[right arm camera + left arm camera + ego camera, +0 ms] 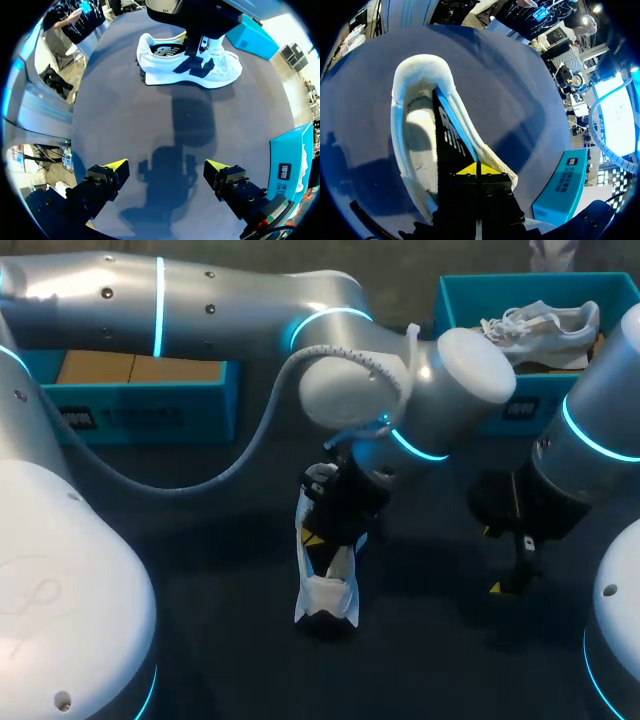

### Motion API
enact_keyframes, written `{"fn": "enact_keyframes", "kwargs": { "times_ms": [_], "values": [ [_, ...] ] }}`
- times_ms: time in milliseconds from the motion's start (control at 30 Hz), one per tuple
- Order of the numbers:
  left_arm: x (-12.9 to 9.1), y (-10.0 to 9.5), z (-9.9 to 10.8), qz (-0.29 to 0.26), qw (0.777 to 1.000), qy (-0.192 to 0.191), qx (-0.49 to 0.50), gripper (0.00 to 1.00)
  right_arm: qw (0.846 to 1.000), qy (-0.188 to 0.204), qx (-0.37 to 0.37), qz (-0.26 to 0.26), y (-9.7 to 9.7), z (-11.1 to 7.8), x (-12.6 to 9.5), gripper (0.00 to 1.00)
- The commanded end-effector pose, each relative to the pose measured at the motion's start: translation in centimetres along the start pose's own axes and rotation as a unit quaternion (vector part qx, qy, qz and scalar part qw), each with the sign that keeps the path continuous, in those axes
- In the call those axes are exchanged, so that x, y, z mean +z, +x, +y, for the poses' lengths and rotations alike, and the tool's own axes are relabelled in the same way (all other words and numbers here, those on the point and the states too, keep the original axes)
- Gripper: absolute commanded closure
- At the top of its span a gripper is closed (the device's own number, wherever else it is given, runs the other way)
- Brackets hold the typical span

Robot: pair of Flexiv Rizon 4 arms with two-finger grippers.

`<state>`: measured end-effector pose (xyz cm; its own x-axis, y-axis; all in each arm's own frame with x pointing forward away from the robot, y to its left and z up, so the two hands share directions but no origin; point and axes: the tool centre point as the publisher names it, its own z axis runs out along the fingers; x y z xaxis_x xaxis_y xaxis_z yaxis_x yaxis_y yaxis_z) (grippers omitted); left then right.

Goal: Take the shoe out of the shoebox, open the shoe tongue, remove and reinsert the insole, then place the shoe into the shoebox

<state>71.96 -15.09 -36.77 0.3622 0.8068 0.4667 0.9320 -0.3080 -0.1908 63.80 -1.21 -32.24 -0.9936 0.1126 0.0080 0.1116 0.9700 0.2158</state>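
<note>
A white sneaker [326,592] stands on the dark table near the middle, outside the box. My left gripper [322,532] reaches down into its opening. In the left wrist view the gripper [477,170] is shut, pinching a black insole [451,135] with a blue edge that stands on edge inside the shoe [420,75]. The right wrist view shows the shoe [220,70] side-on, ahead of my right gripper [170,170], which hangs open and empty above bare table. In the head view my right gripper [494,560] is to the right of the shoe, well apart from it.
A teal shoebox [470,285] at the back right holds another white sneaker [545,325]; its labelled wall [285,167] shows beside my right gripper. A second teal box [140,400] with a cardboard floor sits at the back left, under my left arm.
</note>
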Motion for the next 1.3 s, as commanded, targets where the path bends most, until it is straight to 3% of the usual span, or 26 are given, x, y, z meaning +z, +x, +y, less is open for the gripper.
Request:
{"fn": "enact_keyframes", "kwargs": {
  "times_ms": [33,367,567,967,1300],
  "values": [
    [1.4,0.3,-0.3,-0.012,1.0,0.001,0.002,1.0,1.0,-0.001,0.0,-0.002,0.2,-0.1,0.0,0.0],
    [4.3,-0.7,-0.4,-0.032,0.999,0.014,-0.011,1.0,1.0,-0.001,0.0,-0.002,0.2,-0.1,0.0,0.0],
    [4.9,-0.9,-0.6,-0.081,0.996,0.009,-0.034,1.0,1.0,-0.001,0.0,-0.002,0.2,-0.1,0.0,0.0],
    [4.7,-3.1,-1.2,-0.2,0.976,0.014,-0.088,1.0,1.0,-0.001,0.0,-0.002,0.2,-0.1,0.0,0.0],
    [2.5,-3.4,-1.8,-0.233,0.966,0.016,-0.11,1.0,1.0,-0.001,0.0,-0.002,0.2,-0.1,0.0,0.0]
  ]
}}
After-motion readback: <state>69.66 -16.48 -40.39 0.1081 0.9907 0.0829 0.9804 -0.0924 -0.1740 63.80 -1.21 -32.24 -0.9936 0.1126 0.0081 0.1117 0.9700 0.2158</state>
